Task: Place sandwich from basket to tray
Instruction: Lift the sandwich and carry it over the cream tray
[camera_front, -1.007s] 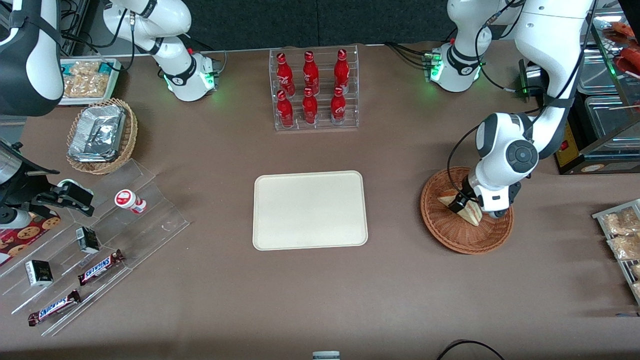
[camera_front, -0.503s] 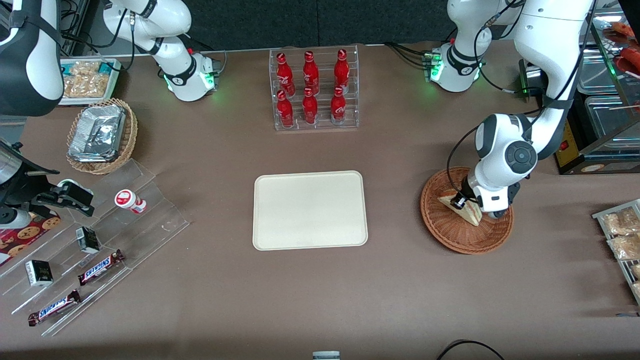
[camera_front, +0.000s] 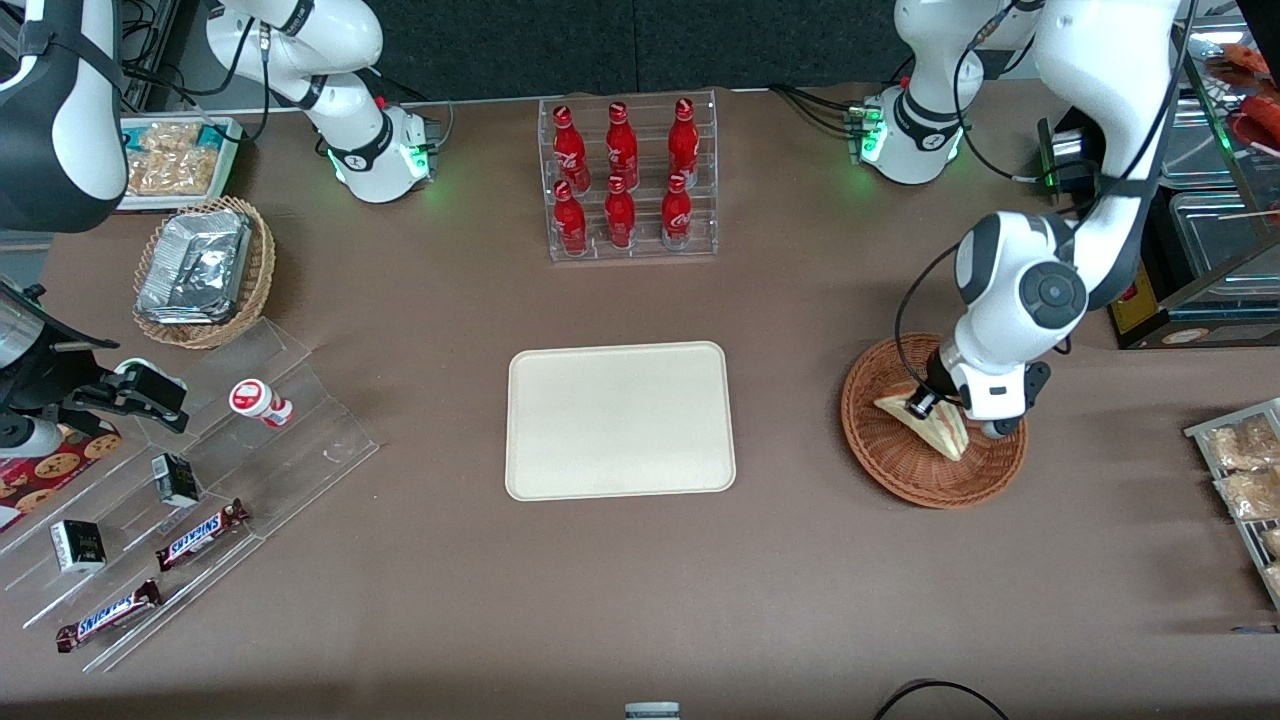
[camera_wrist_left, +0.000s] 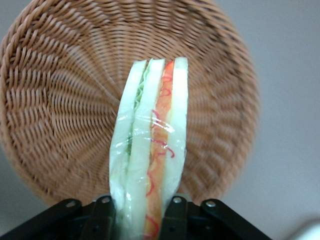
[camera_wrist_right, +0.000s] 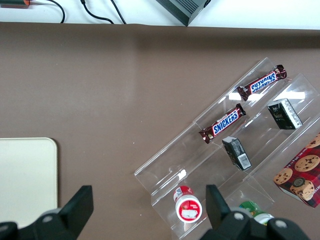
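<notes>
The sandwich (camera_front: 935, 426), a plastic-wrapped wedge of pale bread with red and green filling (camera_wrist_left: 150, 150), is clamped between the black fingers (camera_wrist_left: 177, 215) of my gripper (camera_front: 950, 415). My gripper (camera_wrist_left: 141, 220) is shut on it and holds it just above the reddish-brown wicker basket (camera_front: 890, 462), whose woven bowl (camera_wrist_left: 65, 100) lies below the wedge. The cream-white tray (camera_front: 620, 420) lies flat at the table's middle, toward the parked arm from the basket, with nothing on it.
A clear rack of red bottles (camera_front: 628, 180) stands farther from the front camera than the tray. Acrylic shelves with Snickers bars (camera_front: 200, 530) and a tan basket of foil packets (camera_front: 200, 270) lie toward the parked arm's end. Snack packets (camera_front: 1245, 470) sit beside the basket at the working arm's end.
The fingers have shut on the sandwich and the arm has risen a little, lifting the wedge off the basket floor. The tray and basket have not moved.
</notes>
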